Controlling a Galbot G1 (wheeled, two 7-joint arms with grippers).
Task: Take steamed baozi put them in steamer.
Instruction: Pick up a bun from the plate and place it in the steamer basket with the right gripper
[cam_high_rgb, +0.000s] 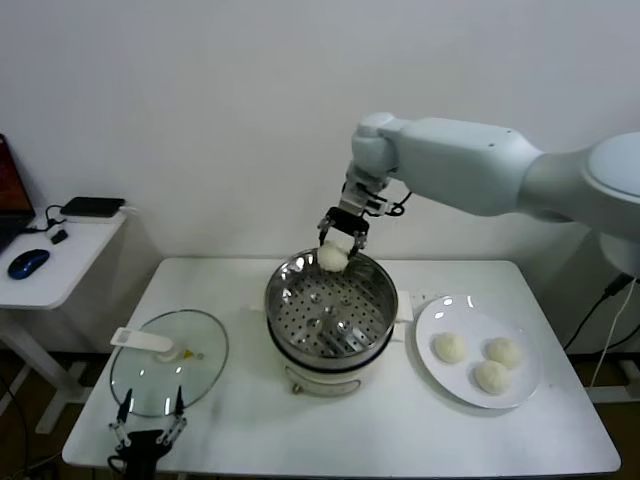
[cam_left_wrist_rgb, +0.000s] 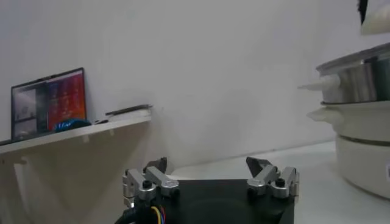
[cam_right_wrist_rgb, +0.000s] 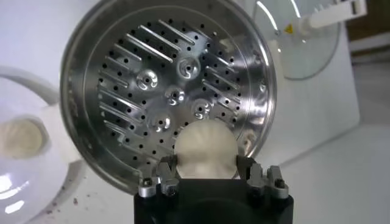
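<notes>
R gripper (cam_high_rgb: 338, 243): our right arm reaches in from the right, gripper hangs over the steamer's far rim. Jaws closed partway onto one bun, a finger on each side; wrist view shows it pinched between the fingers (cam_right_wrist_rgb: 169, 172).
Held bun (cam_high_rgb: 333, 257): in the air, just above the far edge of the basket, not touching the perforated floor. We see it in the wrist view (cam_right_wrist_rgb: 206, 150) w/ the basket floor behind it.
Steamer (cam_high_rgb: 285, 282): shiny steel basket on a white pot base, mid-table. Nothing lying in the basket.
Plate (cam_high_rgb: 520, 392): white, on the table just right of the steamer, apart from it.
Other buns: three on the plate, near one another: one toward the steamer side (cam_high_rgb: 449, 347), one at the far right (cam_high_rgb: 504, 351), one nearest us (cam_high_rgb: 491, 376).
Lid (cam_high_rgb: 168, 362): glass, white handle, flat on the table left of the steamer, apart from it.
L gripper (cam_high_rgb: 148, 424): parked low at the table's near-left edge, by the lid. Jaws stand apart, nothing between them; wrist view (cam_left_wrist_rgb: 210, 176) confirms.
Side table (cam_high_rgb: 55, 270): left of ours, w/ a blue mouse (cam_high_rgb: 27, 263) on it.
</notes>
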